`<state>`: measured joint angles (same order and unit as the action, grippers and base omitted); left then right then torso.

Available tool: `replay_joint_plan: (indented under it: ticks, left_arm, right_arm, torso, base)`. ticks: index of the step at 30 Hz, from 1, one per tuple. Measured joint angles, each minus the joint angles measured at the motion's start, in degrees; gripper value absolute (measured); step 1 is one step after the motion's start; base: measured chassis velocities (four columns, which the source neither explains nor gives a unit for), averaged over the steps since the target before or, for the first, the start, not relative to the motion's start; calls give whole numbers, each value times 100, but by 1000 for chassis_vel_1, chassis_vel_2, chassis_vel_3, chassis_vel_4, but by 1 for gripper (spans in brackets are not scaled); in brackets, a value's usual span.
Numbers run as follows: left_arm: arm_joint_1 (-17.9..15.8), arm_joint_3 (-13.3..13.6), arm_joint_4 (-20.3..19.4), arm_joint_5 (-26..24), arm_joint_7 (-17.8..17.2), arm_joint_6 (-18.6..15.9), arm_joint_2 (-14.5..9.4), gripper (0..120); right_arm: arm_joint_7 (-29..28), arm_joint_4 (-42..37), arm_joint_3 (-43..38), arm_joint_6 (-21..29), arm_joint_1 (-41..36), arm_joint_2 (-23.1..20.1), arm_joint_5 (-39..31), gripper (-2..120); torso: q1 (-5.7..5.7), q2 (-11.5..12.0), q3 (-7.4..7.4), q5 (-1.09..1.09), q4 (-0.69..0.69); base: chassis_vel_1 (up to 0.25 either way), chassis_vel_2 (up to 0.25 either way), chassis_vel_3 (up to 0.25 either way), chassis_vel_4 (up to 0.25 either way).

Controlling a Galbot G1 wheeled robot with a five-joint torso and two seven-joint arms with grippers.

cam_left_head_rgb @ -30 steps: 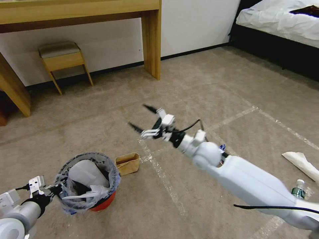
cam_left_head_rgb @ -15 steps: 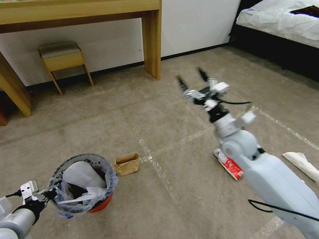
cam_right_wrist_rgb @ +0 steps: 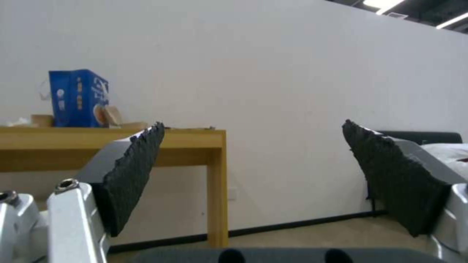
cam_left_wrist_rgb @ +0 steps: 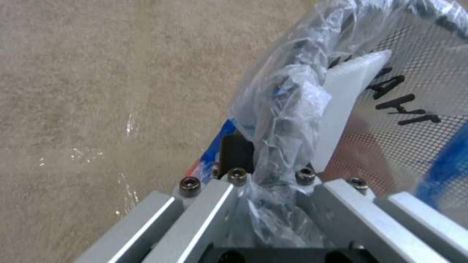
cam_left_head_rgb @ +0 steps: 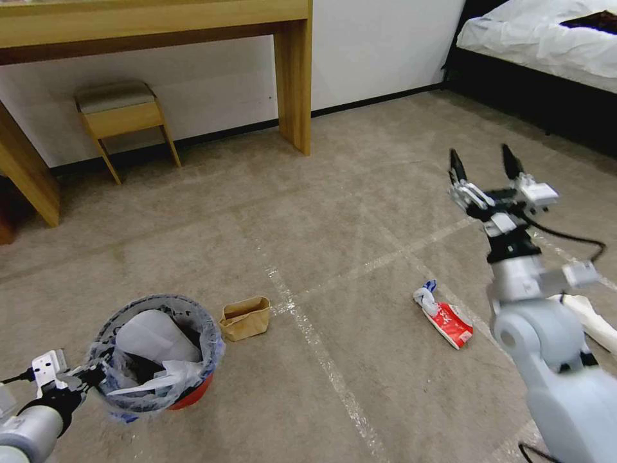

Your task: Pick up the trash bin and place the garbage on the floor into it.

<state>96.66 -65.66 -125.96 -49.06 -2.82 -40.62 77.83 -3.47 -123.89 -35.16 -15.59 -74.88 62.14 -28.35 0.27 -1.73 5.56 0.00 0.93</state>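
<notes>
**Head view: bin held at near left, right gripper raised and empty over the litter**

Head view looks down on beige carpet (cam_left_head_rgb: 360,212) crossed by shiny tape lines. At near left, the left gripper (cam_left_head_rgb: 96,375) is clamped on the rim of the trash bin (cam_left_head_rgb: 193,393), a small red bin whose clear bag already holds white and clear rubbish. A brown paper bag (cam_left_head_rgb: 245,317) lies just beside the bin on its right. Farther right lies a red wrapper (cam_left_head_rgb: 448,319), and at the right edge part of a white slipper (cam_left_head_rgb: 594,321).

The right gripper (cam_left_head_rgb: 485,166) hangs above the floor at far right, fingers pointing away and spread wide, holding nothing.

My reading: the bin is in hand and collecting is partway done. The next move seems to call for tipping the right gripper down onto one piece, likely the wrapper below it.

Left wrist view adds the detail of the grip: bag plastic bunched between the metal fingers (cam_left_wrist_rgb: 204,204), black lettering on it. Right wrist view shows the dark ridged pads (cam_right_wrist_rgb: 136,171) well apart, facing a white wall and wooden desk (cam_right_wrist_rgb: 97,142).
</notes>
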Motion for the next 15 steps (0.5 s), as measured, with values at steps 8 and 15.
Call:
replay_joint_plan:
  ticks: [8,15]
  left_arm:
    - [-23,-62,-46,-27,-6,16,65,1]
    - [-69,-17,-48,-31,5,25,139,1]
  right_arm:
    - [76,-37,-147,-345,-457,661,429,92]
    - [51,156,-210,-448,-480,809,682,92]
  torso:
    - [0,1,0,0,-1]
    - [0,1,1,0,-1]
  base:
    - [0,0,0,0]
    - [0,0,0,0]
